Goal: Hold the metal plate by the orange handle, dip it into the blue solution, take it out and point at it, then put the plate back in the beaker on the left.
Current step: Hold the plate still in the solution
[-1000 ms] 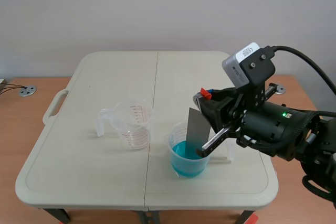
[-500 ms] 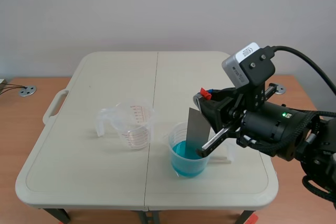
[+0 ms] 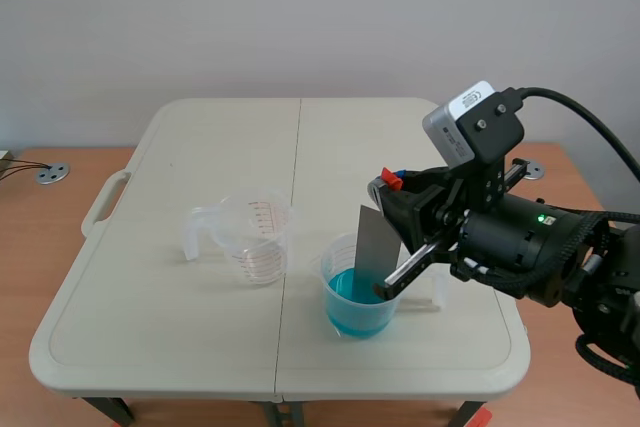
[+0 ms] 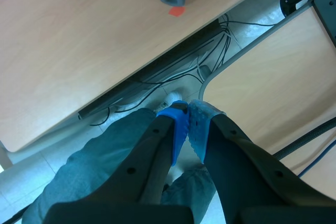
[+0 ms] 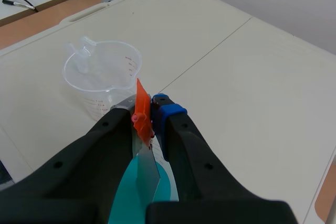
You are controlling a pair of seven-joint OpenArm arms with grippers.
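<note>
Right gripper (image 5: 147, 113) is clamped on the orange handle (image 5: 140, 102), with the metal plate (image 3: 377, 245) hung upright below it and its lower edge dipped in the cup of blue solution (image 3: 357, 309). Just left of that cup the empty beaker (image 3: 256, 239) is stood, so a straight lift is judged to be needed first; the left gripper (image 4: 187, 125) is closed on nothing. Nothing is seen changed from the earlier frames.

Cannot read the red scale figures on the clear beaker (image 5: 102, 74) ahead of the right gripper's fingers (image 5: 184, 135), nor the camera label (image 3: 468, 102) above them.
</note>
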